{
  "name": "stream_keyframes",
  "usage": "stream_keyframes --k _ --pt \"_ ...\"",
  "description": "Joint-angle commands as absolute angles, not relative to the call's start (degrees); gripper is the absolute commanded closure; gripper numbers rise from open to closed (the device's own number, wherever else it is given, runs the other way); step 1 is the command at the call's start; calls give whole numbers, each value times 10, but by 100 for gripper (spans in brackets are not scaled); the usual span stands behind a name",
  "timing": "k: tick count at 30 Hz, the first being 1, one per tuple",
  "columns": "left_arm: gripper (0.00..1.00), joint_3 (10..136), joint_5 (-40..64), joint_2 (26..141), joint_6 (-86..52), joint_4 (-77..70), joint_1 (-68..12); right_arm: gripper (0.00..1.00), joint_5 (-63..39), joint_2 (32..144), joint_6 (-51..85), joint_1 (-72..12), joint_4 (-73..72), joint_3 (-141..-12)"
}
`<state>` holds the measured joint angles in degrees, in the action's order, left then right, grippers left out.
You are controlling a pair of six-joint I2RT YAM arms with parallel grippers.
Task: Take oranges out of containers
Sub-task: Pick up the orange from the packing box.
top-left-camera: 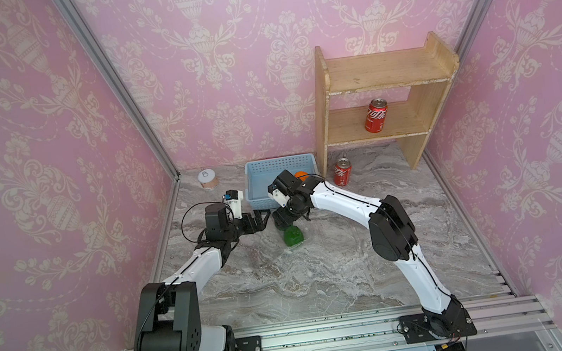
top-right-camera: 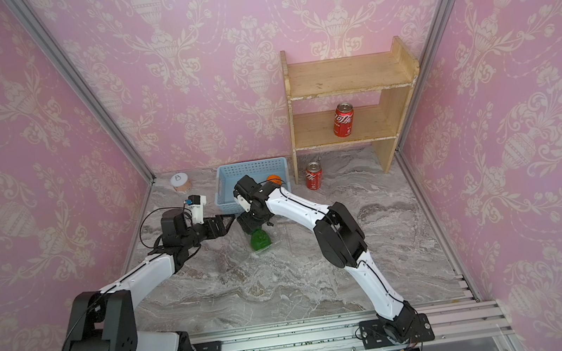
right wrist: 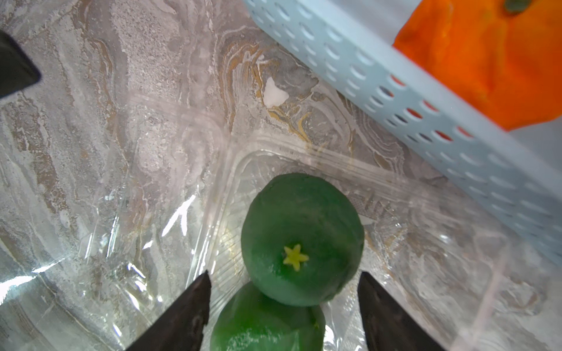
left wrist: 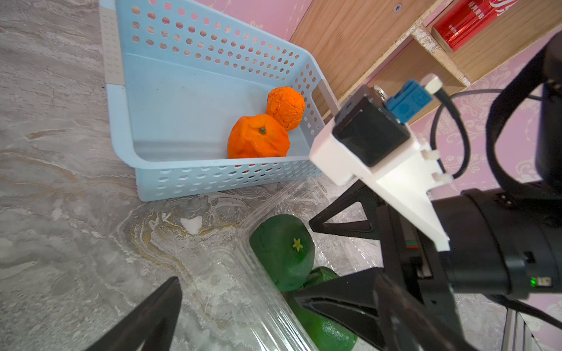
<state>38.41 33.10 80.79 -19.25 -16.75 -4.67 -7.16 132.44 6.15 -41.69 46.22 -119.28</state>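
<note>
Two dark green oranges [right wrist: 301,237] [right wrist: 264,322] lie in an open clear container [right wrist: 425,243] on the marble table, just in front of the basket. My right gripper [right wrist: 284,291] points down over them, open, with one finger on each side of the farther green orange [top-left-camera: 293,236] and gaps showing. My left gripper [left wrist: 267,307] is open beside the container's clear lid [left wrist: 219,273]; in a top view the left gripper [top-left-camera: 262,219] sits just left of the right gripper [top-left-camera: 280,222]. Two bright oranges [left wrist: 258,136] [left wrist: 286,106] lie in the basket.
The light-blue perforated basket [top-left-camera: 262,186] stands behind the container. A wooden shelf [top-left-camera: 380,74] at the back right holds a red cola can [top-left-camera: 376,116]; another can [top-left-camera: 342,172] stands on the table by it. A small round jar [top-left-camera: 207,178] sits at the back left.
</note>
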Motion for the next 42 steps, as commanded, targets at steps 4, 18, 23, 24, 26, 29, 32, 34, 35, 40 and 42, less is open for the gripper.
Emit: stream_keyframes --k 4,18,23,24,26,29,32,34,35,40,42 --pt "1 378 354 813 -204 -182 -46 24 -82 1358 10 -414 540 -1263" --pt "1 377 356 807 -201 -175 -45 25 -122 1358 1 -409 583 -1261" --pt "1 378 359 811 -203 -179 -45 23 -128 1323 9 -415 564 -1190" --pt "1 378 359 812 -202 -179 -45 23 -130 1318 11 -417 561 -1178" --pt "1 378 360 811 -202 -179 -46 23 -130 1307 17 -421 553 -1152" --pt "1 378 361 809 -201 -178 -45 22 -129 1293 25 -424 540 -1118" --pt "1 377 362 808 -202 -178 -46 23 -130 1279 35 -425 524 -1087" --pt "1 377 362 808 -202 -178 -46 25 -130 1277 37 -426 521 -1080" --pt "1 377 362 808 -203 -178 -46 27 -130 1275 38 -425 519 -1077" --pt "1 377 361 803 -201 -175 -45 36 -122 1258 38 -425 519 -1072" --pt "1 378 361 803 -199 -174 -45 38 -119 1245 35 -425 523 -1074"
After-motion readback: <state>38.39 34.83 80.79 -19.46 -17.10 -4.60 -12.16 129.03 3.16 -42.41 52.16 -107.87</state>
